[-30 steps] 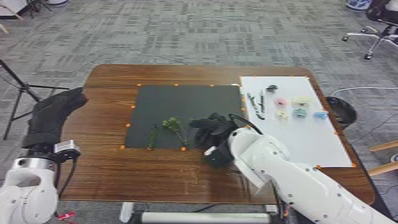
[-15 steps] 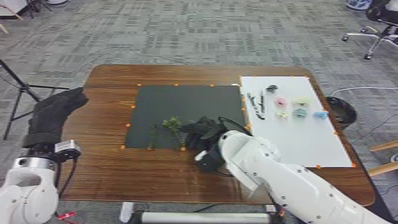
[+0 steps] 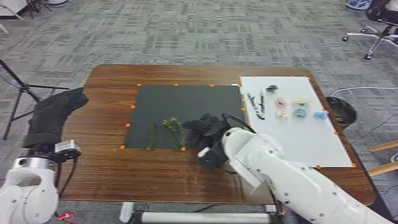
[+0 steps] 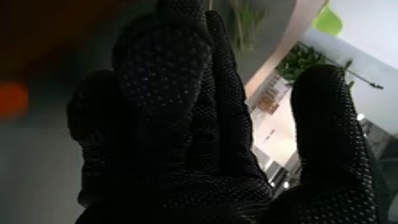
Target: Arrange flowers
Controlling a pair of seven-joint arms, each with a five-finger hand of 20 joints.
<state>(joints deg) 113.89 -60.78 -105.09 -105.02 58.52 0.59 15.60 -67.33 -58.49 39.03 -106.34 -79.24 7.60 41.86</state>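
Note:
In the head view my right hand is over the lower right part of the black mat, just right of a leafy green sprig. A thinner green stem lies left of that sprig. On the white sheet are a pink flower, a blue flower, a teal flower, a dark flower and dark stems. In the right wrist view my right hand has straight fingers with the thumb apart, nothing between them. My left hand is relaxed beside the table's left edge.
The brown table carries the mat and the sheet side by side, with orange markers around their edges. A dark round bin stands beyond the table's right edge. A black tripod is at the far left.
My right hand has come left toward the leafy sprig, then drawn slightly back from it. The left arm has kept still.

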